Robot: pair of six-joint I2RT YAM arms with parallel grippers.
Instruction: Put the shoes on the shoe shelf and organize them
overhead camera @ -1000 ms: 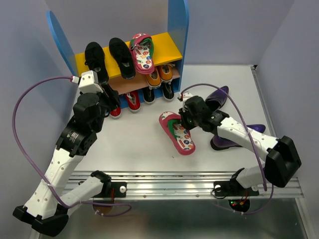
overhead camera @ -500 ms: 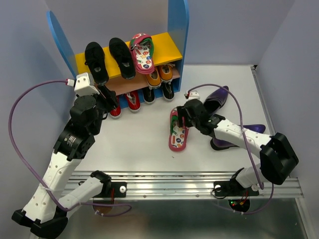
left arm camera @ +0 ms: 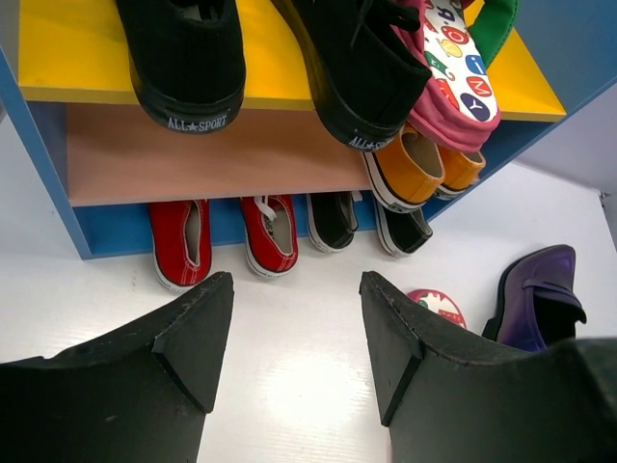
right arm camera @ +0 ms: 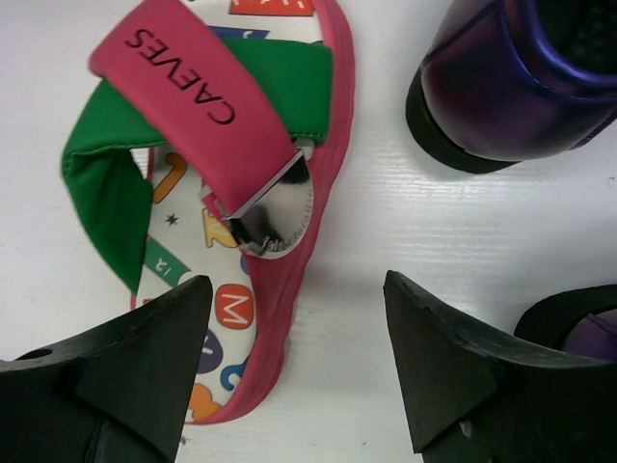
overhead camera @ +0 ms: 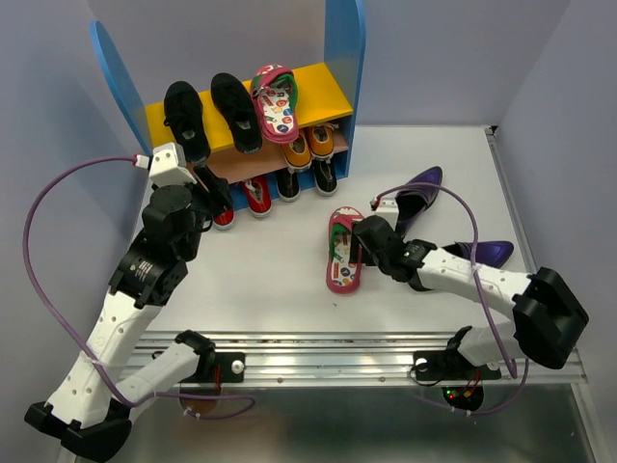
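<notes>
The shoe shelf point(overhead camera: 323, 92) stands at the back with two black sneakers point(overhead camera: 234, 108) and one pink flip-flop point(overhead camera: 275, 101) on its yellow top board. Orange point(overhead camera: 310, 147), black point(overhead camera: 326, 176) and red shoes point(overhead camera: 255, 196) sit at the lower level. The second pink flip-flop point(overhead camera: 342, 253) lies flat on the table with its toe toward the shelf. My right gripper point(overhead camera: 360, 241) hovers open over its right rim point(right arm camera: 280, 280), gripping nothing. My left gripper point(left arm camera: 297, 333) stands open and empty in front of the red shoes point(left arm camera: 268, 236).
Two dark purple loafers lie on the table right of the flip-flop, one point(overhead camera: 419, 188) near the shelf's right panel and one point(overhead camera: 482, 254) beside my right forearm. The near one point(right arm camera: 511, 87) is close to my right finger. Grey walls enclose the table.
My right gripper turned the flip-flop from a slant to lengthwise toward the shelf, then opened and let it go. The left arm only shifted slightly.
</notes>
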